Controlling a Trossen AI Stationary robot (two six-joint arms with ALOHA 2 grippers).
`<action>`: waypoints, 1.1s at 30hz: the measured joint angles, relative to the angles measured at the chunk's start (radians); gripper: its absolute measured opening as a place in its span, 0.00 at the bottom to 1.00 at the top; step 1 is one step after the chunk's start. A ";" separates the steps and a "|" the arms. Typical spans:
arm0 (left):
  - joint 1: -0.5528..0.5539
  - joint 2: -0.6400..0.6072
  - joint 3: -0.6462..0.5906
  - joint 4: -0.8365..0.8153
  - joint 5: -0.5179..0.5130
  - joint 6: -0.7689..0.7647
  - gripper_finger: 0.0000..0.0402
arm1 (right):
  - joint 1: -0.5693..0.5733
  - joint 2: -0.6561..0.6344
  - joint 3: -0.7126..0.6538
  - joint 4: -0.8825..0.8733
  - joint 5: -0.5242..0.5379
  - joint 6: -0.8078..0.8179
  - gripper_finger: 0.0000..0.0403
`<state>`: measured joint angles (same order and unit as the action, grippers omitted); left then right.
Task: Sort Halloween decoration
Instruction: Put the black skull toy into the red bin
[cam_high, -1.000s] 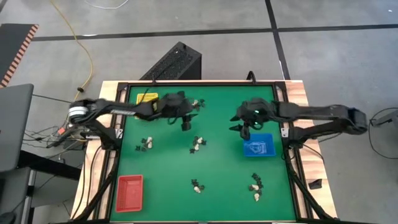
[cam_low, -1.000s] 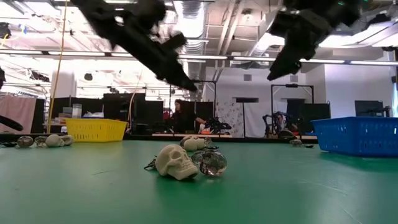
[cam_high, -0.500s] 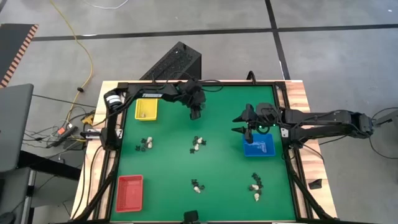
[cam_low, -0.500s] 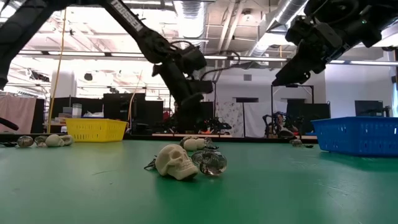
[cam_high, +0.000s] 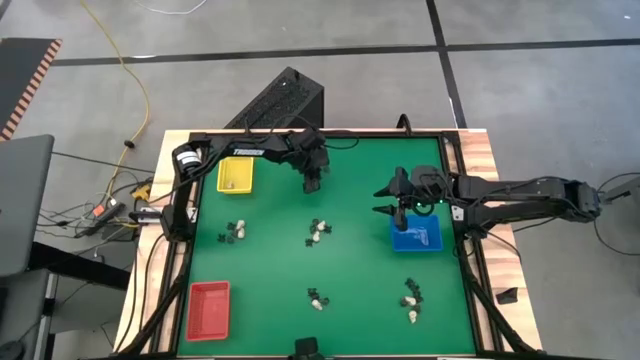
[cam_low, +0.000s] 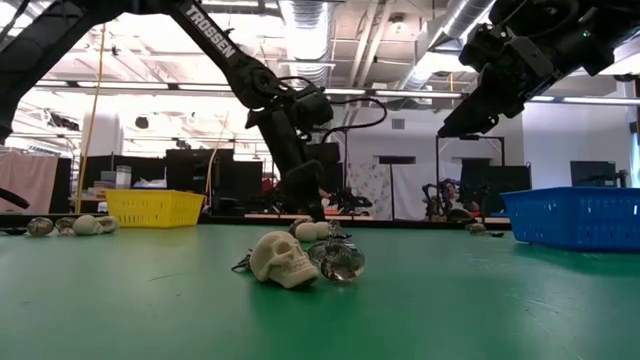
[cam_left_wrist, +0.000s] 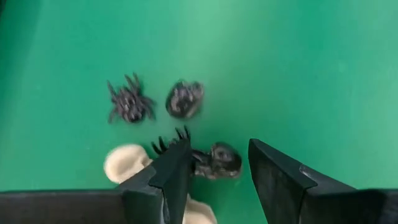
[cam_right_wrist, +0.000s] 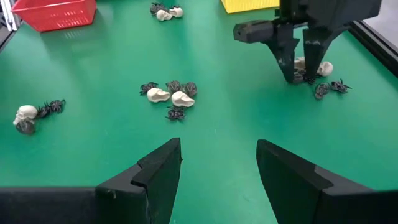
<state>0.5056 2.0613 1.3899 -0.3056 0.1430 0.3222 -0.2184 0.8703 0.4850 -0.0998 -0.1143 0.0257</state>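
While both arms reach over the green table (cam_high: 350, 270), we see Halloween trinkets lying in small scattered clusters.

From left: a red tray (cam_high: 208, 308) and a yellow tray (cam_high: 235, 175); the left gripper (cam_high: 313, 184) is low over a far cluster, its jaws apart around a dark trinket (cam_left_wrist: 217, 160), apparently not yet clamping it, with a spider (cam_left_wrist: 129, 102) nearby; a cream skull (cam_low: 280, 259) sits near the table's front edge; the right gripper (cam_high: 393, 208) hangs open and empty beside the blue tray (cam_high: 417, 236).
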 joint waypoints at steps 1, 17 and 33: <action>0.000 0.001 -0.001 -0.006 -0.007 0.000 0.38 | 0.000 0.000 0.000 0.000 0.000 0.000 0.59; 0.003 0.001 0.000 -0.027 -0.009 0.014 0.38 | 0.000 0.000 0.000 0.002 0.000 0.000 0.59; 0.003 0.001 0.000 -0.021 -0.010 0.012 0.27 | 0.000 0.000 0.000 0.002 0.000 0.000 0.59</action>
<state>0.5087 2.0621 1.3895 -0.3265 0.1333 0.3341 -0.2184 0.8707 0.4854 -0.0980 -0.1143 0.0261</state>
